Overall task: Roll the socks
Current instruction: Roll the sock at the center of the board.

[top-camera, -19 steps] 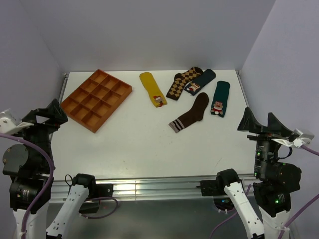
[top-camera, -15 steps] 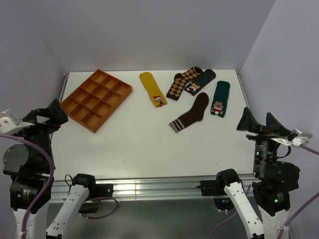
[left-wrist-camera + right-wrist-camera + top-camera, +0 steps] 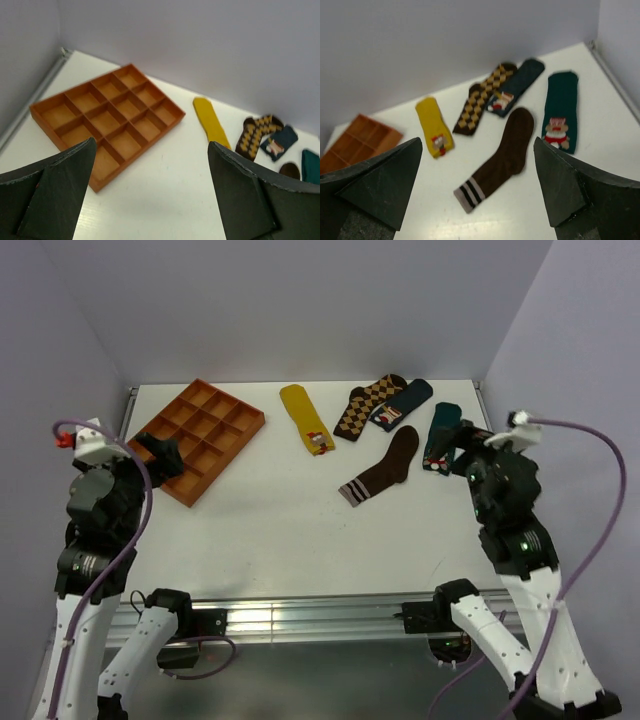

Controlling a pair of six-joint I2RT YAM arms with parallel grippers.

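Observation:
The dark brown sock (image 3: 383, 468) with pale stripes at its cuff lies flat on the white table, right of centre, cuff toward the near left. In the right wrist view it (image 3: 505, 157) lies between and beyond my fingers. My right gripper (image 3: 455, 440) is open and empty, raised above the table just right of the sock; it also shows in the right wrist view (image 3: 478, 142). My left gripper (image 3: 158, 453) is open and empty over the table's left side, by the orange tray; it also shows in the left wrist view (image 3: 151, 145). Only the sock's toe (image 3: 289, 170) shows in that view.
An orange compartment tray (image 3: 195, 438) sits at the back left. A mustard yellow sock (image 3: 305, 418), a diamond-patterned sock (image 3: 365, 405), a navy sock (image 3: 402, 403) and a green sock (image 3: 445, 418) lie along the back. Grey walls enclose three sides.
Both arms have swung down and forward from the near corners, so both grippers now hang over the table. The socks and the tray have not moved.

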